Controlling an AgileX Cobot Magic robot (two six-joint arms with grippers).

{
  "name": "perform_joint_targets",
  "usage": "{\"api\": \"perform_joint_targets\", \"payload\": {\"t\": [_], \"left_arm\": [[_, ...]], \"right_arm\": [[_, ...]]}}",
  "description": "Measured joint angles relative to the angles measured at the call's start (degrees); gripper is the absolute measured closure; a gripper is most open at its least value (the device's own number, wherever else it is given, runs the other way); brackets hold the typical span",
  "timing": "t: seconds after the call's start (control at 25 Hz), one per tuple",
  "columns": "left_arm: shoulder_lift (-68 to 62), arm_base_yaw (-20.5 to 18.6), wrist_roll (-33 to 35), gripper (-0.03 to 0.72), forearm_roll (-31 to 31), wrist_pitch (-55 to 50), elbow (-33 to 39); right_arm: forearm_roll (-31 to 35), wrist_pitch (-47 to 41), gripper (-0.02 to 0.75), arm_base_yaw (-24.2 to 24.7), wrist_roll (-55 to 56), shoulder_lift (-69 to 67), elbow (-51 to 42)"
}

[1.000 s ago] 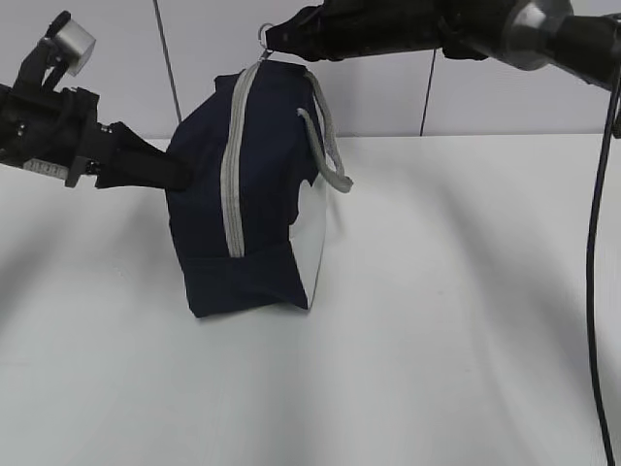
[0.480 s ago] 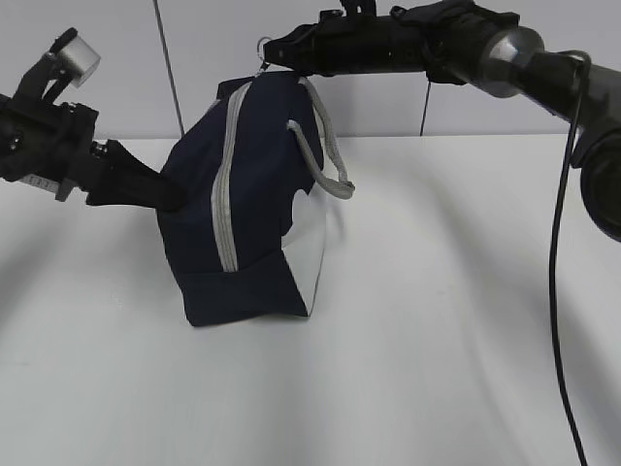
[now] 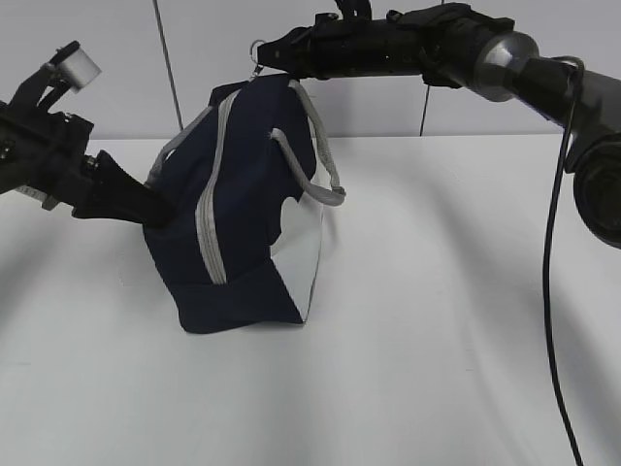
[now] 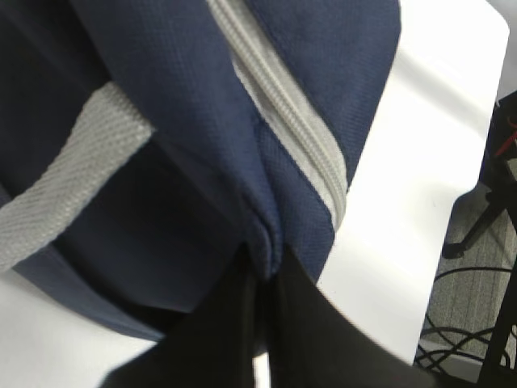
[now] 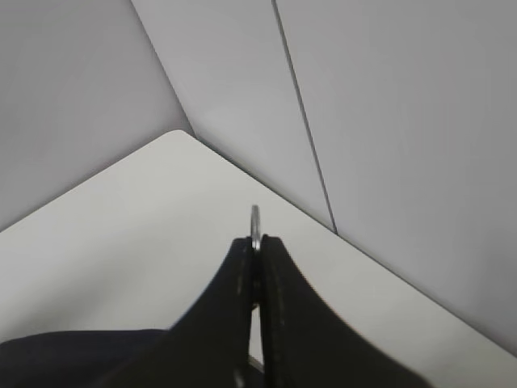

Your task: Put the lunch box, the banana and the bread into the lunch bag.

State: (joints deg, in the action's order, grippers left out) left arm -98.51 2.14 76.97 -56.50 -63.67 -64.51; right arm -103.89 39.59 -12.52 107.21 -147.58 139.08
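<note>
The navy-blue lunch bag (image 3: 247, 194) stands tilted on the white table, its grey zipper (image 3: 209, 228) shut along the side facing me and a grey strap handle (image 3: 315, 160) hanging at its right. My left gripper (image 3: 160, 206) is shut on the bag's fabric at its left end; the left wrist view shows the dark fingers pinching the navy cloth (image 4: 266, 242) beside the zipper (image 4: 299, 137). My right gripper (image 3: 264, 53) is shut on the metal zipper pull ring (image 3: 257, 44) at the bag's top; the ring (image 5: 255, 222) sticks out above the fingertips. The lunch box, banana and bread are out of view.
The white table (image 3: 437, 320) runs wide to the right and front of the bag. A grey panelled wall (image 3: 388, 107) stands behind. A black cable (image 3: 553, 272) hangs down at the right. Floor and cables show past the table edge (image 4: 477, 267).
The bag has shifted left and tilted further as both grippers moved left. A second grey strap has come into view at the bag's upper left. Both grips are unchanged.
</note>
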Motion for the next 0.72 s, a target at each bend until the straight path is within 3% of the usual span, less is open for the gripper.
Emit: {"api": "perform_joint_targets", "payload": {"t": [0.24, 0.36, 0.64, 0.72], "left_arm": [[0.59, 0.00, -2.50, 0.683, 0.18, -1.28, 0.00], [0.59, 0.00, -5.57, 0.641, -0.73, -0.49, 0.00], [0.89, 0.00, -8.93, 0.342, -5.24, 2.82, 0.00], [0.89, 0.00, -8.98, 0.298, -7.17, 3.23, 0.00]], "right_arm": [[-0.52, 3.61, 0.754, 0.24, 2.28, 0.00, 0.22], [-2.66, 5.74, 0.754, 0.33, 4.15, 0.00, 1.31], [-3.77, 9.12, 0.754, 0.33, 7.26, 0.00, 2.39], [-3.79, 9.21, 0.754, 0.33, 7.36, 0.00, 2.42]]}}
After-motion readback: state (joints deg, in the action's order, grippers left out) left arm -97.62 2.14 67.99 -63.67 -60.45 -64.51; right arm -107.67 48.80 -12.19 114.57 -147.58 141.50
